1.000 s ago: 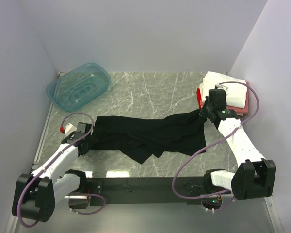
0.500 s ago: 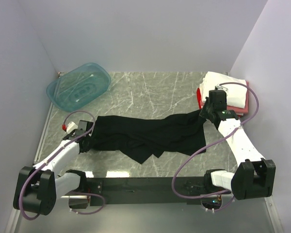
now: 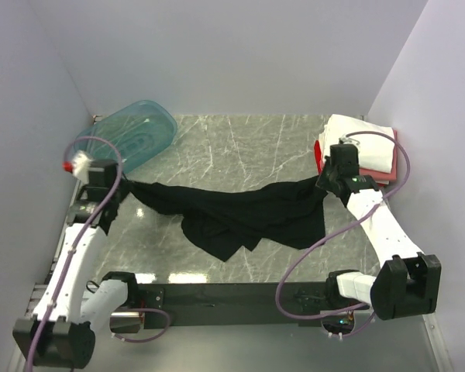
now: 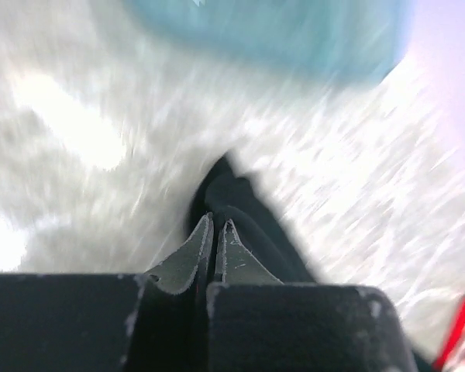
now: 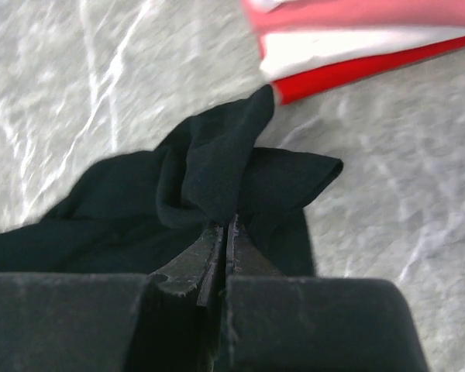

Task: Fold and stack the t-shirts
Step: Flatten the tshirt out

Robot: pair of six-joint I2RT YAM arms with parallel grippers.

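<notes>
Two pincers, both mine, both closed on the same garment. My left pincer (image 3: 123,188) stands at the far left of the desk (image 3: 240,136), just in front of the teal tub (image 3: 128,136). Its jaws are pressed together at the left end of the black t-shirt (image 3: 248,213). The left wrist view is blurred, so I judge rather than confirm that cloth is pinched between the tips.

My right pincer (image 5: 226,227) is shut tight on a bunched fold of the shirt's right end, and the cloth rises in a crumpled peak directly ahead of the tips.

The shirt is stretched between the two grips across the middle of the desk. Its far edge is taut, and its near part sags in loose folds onto the marble surface.

Just beyond the right pincer, at the far right corner, lies the stack of folded t-shirts (image 3: 364,147): white on top, pink beneath, red lowest. The tip of the black cloth lies near the red layer.
</notes>
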